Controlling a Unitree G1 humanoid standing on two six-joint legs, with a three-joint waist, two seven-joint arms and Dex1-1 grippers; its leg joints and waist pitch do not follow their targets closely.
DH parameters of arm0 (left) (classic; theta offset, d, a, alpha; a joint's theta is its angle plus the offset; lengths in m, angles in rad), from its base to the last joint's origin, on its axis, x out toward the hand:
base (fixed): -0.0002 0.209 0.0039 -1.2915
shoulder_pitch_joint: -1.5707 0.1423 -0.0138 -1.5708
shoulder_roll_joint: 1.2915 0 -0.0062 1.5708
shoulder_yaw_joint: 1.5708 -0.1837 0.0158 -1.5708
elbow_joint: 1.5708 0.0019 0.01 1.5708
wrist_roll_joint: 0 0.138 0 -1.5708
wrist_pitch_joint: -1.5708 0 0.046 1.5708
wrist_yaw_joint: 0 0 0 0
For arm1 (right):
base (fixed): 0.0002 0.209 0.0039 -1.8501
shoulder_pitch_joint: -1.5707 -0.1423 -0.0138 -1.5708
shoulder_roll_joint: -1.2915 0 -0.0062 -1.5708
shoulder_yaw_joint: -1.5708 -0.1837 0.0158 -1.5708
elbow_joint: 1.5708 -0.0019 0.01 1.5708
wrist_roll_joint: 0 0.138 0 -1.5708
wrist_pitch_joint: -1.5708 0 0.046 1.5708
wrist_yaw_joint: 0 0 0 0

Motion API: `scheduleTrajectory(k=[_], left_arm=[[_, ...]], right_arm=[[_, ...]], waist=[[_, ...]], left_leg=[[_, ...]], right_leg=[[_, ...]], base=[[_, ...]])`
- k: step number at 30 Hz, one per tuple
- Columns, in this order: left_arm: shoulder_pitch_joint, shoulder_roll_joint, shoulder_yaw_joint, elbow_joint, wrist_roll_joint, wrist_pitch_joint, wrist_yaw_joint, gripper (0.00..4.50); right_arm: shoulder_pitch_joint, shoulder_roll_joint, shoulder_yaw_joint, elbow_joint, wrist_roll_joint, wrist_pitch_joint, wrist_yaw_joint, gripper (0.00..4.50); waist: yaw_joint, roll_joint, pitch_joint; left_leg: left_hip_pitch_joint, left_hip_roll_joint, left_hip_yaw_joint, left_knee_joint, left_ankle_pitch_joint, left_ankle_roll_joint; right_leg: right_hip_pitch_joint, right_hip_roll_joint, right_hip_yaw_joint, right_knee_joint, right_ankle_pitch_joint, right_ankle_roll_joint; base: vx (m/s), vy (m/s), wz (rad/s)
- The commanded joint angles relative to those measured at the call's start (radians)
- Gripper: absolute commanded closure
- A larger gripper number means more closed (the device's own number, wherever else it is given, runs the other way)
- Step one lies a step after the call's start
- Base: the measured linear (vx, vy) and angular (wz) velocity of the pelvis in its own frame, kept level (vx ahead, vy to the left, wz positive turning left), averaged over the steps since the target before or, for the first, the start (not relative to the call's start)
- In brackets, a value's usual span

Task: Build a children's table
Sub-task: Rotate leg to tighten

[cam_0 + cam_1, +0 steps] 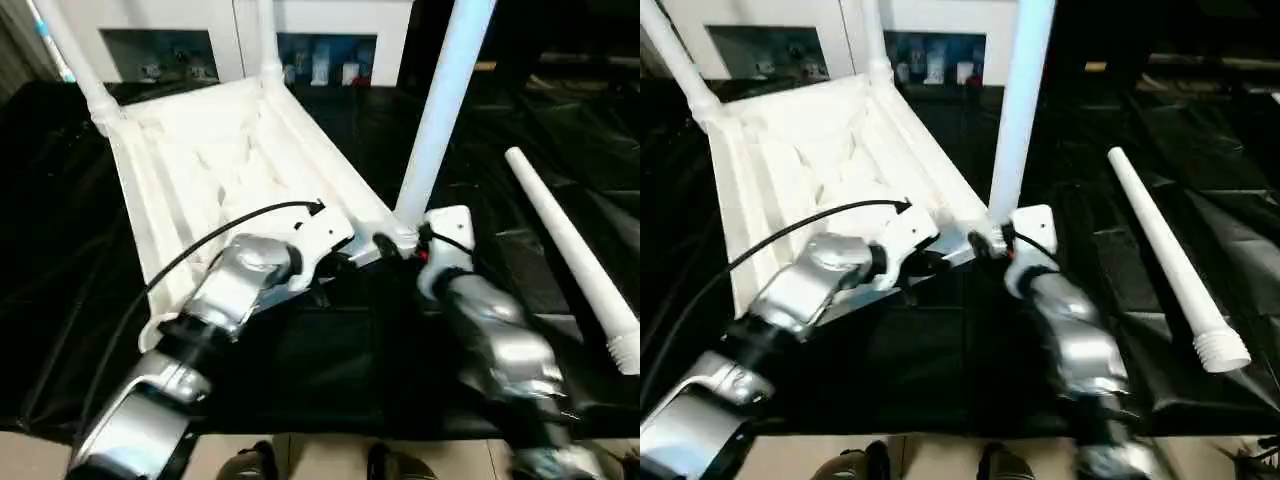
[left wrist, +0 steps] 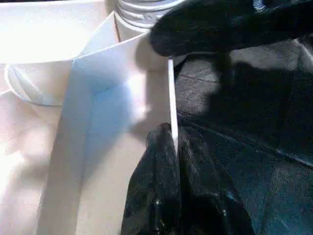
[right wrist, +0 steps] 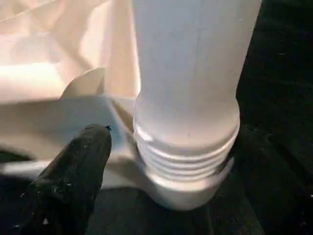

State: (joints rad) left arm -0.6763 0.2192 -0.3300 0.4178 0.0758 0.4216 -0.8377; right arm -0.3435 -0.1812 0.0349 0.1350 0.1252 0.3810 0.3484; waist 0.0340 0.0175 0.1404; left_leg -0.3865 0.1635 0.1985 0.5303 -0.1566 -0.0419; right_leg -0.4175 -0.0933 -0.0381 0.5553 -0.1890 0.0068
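The children's table top (image 1: 200,170) lies upside down on a black sheet, ribbed side up. Two legs (image 1: 85,70) (image 1: 268,40) stand in its far corners. A third leg (image 1: 440,110) stands upright in the near right corner socket (image 3: 186,191), its threaded end partly showing. The remaining leg (image 1: 570,250) lies loose on the sheet to the right. My left gripper (image 2: 173,142) is shut on the top's thin near rim (image 2: 171,98), close to that corner. My right gripper (image 1: 395,245) is open at the upright leg's base, one finger (image 3: 83,161) standing off the threads.
The black sheet (image 1: 300,370) covers the work surface up to a pale floor strip at the near edge. White cabinets (image 1: 330,30) with small items stand behind. A black cable (image 1: 180,260) arcs over my left forearm.
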Motion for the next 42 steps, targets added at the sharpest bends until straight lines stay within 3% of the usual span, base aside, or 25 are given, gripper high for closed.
scheduleTrajectory(k=[1, 6, 8, 9, 12, 13, 15, 19, 25, 32, 42], left_arm=[[0.062, 0.028, -0.024, -0.014, -0.023, -0.010, -0.061, 4.50], [0.099, 0.080, -0.041, -0.070, -0.042, -0.065, -0.148, 4.50], [0.123, 0.100, -0.037, -0.105, -0.078, -0.081, -0.208, 4.50], [0.131, 0.107, -0.035, -0.119, -0.086, -0.085, -0.222, 4.50], [0.156, 0.129, -0.037, -0.159, -0.105, -0.102, -0.263, 4.50], [0.161, 0.135, -0.038, -0.169, -0.109, -0.102, -0.273, 4.50], [0.171, 0.144, -0.039, -0.187, -0.118, -0.105, -0.289, 4.50], [0.204, 0.169, -0.032, -0.244, -0.142, -0.117, -0.323, 4.50], [0.224, 0.174, -0.012, -0.262, -0.153, -0.137, -0.319, 4.50], [0.243, 0.174, 0.009, -0.279, -0.166, -0.139, -0.315, 4.50], [0.268, 0.172, 0.034, -0.291, -0.179, -0.138, -0.319, 4.50]], right_arm=[[0.011, -0.066, 0.040, -0.095, 0.044, 0.034, 0.147, 0.35], [0.037, -0.179, 0.057, -0.147, 0.069, 0.015, 0.313, 0.35], [0.048, -0.227, 0.063, -0.174, 0.096, 0.015, 0.387, 0.35], [0.049, -0.243, 0.068, -0.180, 0.105, 0.018, 0.410, 0.35], [0.056, -0.280, 0.092, -0.187, 0.101, 0.006, 0.463, 0.35], [0.058, -0.286, 0.097, -0.189, 0.099, 0.005, 0.473, 0.35], [0.061, -0.292, 0.106, -0.189, 0.093, -0.004, 0.484, 0.35], [0.071, -0.309, 0.133, -0.192, 0.082, -0.029, 0.529, 0.35], [0.072, -0.319, 0.145, -0.172, 0.074, -0.053, 0.549, 0.35], [0.066, -0.320, 0.146, -0.150, 0.072, -0.078, 0.559, 0.35], [0.069, -0.315, 0.139, -0.124, 0.075, -0.104, 0.568, 0.35]], waist=[[0.005, -0.019, -0.044], [0.008, -0.015, -0.052], [0.008, -0.017, -0.056], [0.009, -0.012, -0.059], [0.012, -0.011, -0.066], [0.013, -0.011, -0.064], [0.014, -0.012, -0.066], [0.016, -0.012, -0.065], [0.014, -0.014, -0.063], [0.010, -0.015, -0.070], [0.004, -0.015, -0.067]], left_leg=[[0.014, 0.059, -0.030, -0.068, -0.299, 0.061], [0.019, 0.063, -0.023, -0.058, -0.252, 0.085], [0.016, 0.063, -0.020, -0.052, -0.207, 0.098], [0.015, 0.064, -0.018, -0.046, -0.166, 0.119], [0.016, 0.062, -0.014, -0.037, -0.095, 0.145], [0.010, 0.060, -0.014, -0.032, -0.079, 0.158], [0.017, 0.062, -0.012, -0.030, -0.093, 0.160], [0.017, 0.064, -0.013, -0.031, -0.099, 0.166], [0.019, 0.064, -0.015, -0.035, -0.153, 0.127], [0.015, 0.060, -0.014, -0.026, -0.084, 0.166], [0.015, 0.060, -0.015, -0.024, -0.095, 0.174]], right_leg=[[0.034, -0.057, 0.040, -0.075, -0.372, -0.139], [0.031, -0.056, 0.040, -0.068, -0.319, -0.181], [0.039, -0.054, 0.038, -0.059, -0.248, -0.205], [0.039, -0.053, 0.038, -0.049, -0.178, -0.229], [0.044, -0.047, 0.036, -0.033, -0.053, -0.267], [0.047, -0.046, 0.037, -0.023, 0.002, -0.281], [0.044, -0.047, 0.038, -0.023, 0.002, -0.289], [0.047, -0.048, 0.036, -0.022, -0.026, -0.286], [0.047, -0.049, 0.038, -0.030, -0.130, -0.263], [0.052, -0.046, 0.037, -0.016, -0.017, -0.286], [0.052, -0.046, 0.036, -0.017, -0.039, -0.293]], base=[[0.000, 0.000, 0.00], [0.036, -0.021, 0.02], [0.067, -0.030, 0.03], [0.075, -0.019, 0.02], [0.069, -0.010, 0.01], [0.059, 0.005, -0.01], [0.030, 0.003, 0.00], [0.000, 0.000, 0.00], [0.000, 0.000, 0.00], [0.000, 0.000, 0.00], [0.000, 0.000, 0.00]])
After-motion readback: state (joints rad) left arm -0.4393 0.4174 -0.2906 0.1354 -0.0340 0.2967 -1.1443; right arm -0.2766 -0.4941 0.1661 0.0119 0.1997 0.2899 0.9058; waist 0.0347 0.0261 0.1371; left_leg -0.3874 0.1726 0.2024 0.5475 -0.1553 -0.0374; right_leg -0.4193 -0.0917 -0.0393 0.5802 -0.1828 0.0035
